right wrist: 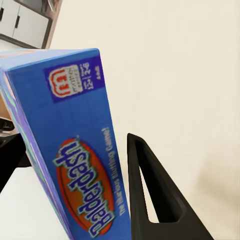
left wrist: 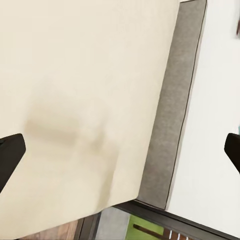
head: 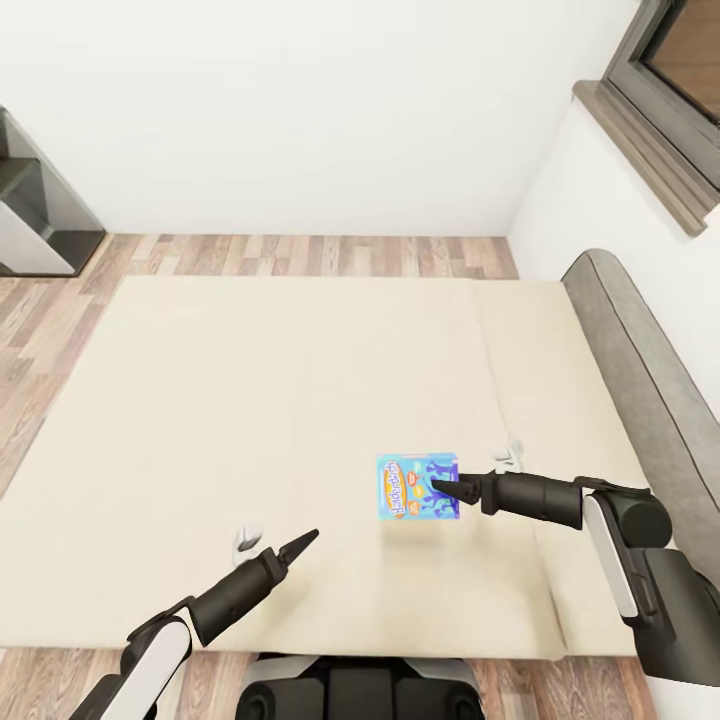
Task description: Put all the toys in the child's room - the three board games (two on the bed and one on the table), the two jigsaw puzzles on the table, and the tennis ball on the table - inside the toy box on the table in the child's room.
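With your right gripper clamped on the blue board game just above the bed, right of centre, you're mid-pickup; next carry it to the toy box. Your left gripper hangs open, empty

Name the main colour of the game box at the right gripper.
The game box is mostly blue, with an orange oval logo; the right wrist view shows it best.

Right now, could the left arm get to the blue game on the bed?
Probably yes, but it needn't: the right gripper already clamps the blue game. The left gripper hangs open over bare bed, nothing between them.
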Robot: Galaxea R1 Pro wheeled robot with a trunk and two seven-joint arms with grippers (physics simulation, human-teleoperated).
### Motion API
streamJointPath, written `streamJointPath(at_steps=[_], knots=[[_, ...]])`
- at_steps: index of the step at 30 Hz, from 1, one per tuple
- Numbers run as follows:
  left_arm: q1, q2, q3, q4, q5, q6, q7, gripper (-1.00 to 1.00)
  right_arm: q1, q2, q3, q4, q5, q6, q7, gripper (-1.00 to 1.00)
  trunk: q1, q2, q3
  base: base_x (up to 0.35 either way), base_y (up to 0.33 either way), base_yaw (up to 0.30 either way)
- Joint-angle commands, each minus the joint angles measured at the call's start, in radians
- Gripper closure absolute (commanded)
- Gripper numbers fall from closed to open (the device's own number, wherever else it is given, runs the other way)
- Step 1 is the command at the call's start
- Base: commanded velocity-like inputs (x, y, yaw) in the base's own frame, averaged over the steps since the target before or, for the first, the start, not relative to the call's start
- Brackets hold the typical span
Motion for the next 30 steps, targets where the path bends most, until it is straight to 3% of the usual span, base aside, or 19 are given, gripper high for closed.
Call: streamJointPath(at_steps=[1,30], knots=[[0.000,0.001,-0.001,0.000,0.009,0.006,0.001,-1.00,-0.001,-0.001,-0.001,0.000,-0.007,0.009,0.002,1.00,0.001,-0.001,0.001,0.000,0.000,0.000],[-0.003,0.000,-0.003,0.013,0.009,0.005,0.001,-1.00,-0.001,-0.007,-0.001,0.000,-0.007,0.009,0.006,1.00,0.001,-0.001,0.048,0.000,0.000,0.000]])
